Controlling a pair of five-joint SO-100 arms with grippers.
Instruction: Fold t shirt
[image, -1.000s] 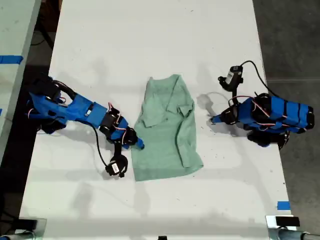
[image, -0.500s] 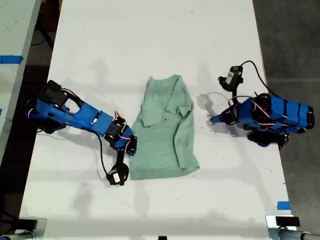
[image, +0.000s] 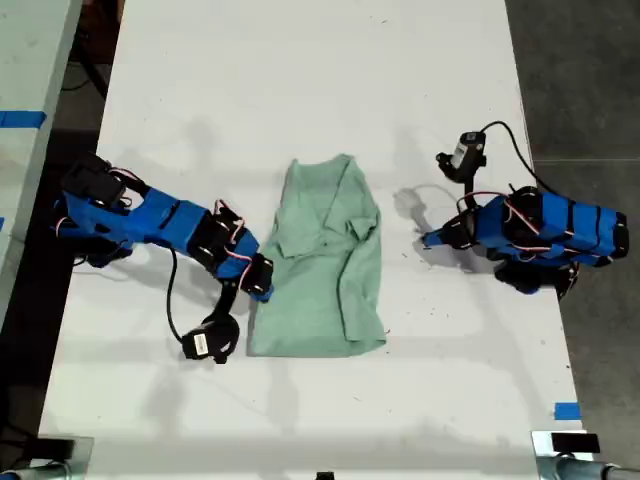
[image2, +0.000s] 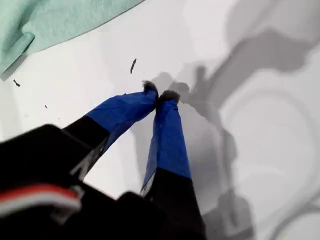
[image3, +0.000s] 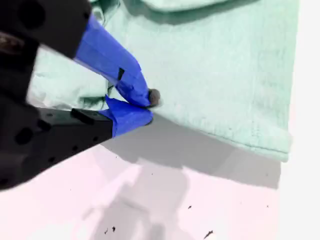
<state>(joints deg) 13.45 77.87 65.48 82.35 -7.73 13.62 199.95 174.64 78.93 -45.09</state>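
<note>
Since half a second ago the t shirt (image: 325, 262) has slid toward the exterior view's left on the white table (image: 300, 80), and its lower hem now lies straighter. My second gripper (image3: 145, 107) has its blue tips clamped on the shirt's side edge, lifting the cloth off the table. My first gripper (image2: 160, 96) has its tips pressed together on nothing, resting on the bare table apart from the shirt, on the shirt's far side from my second gripper
</note>
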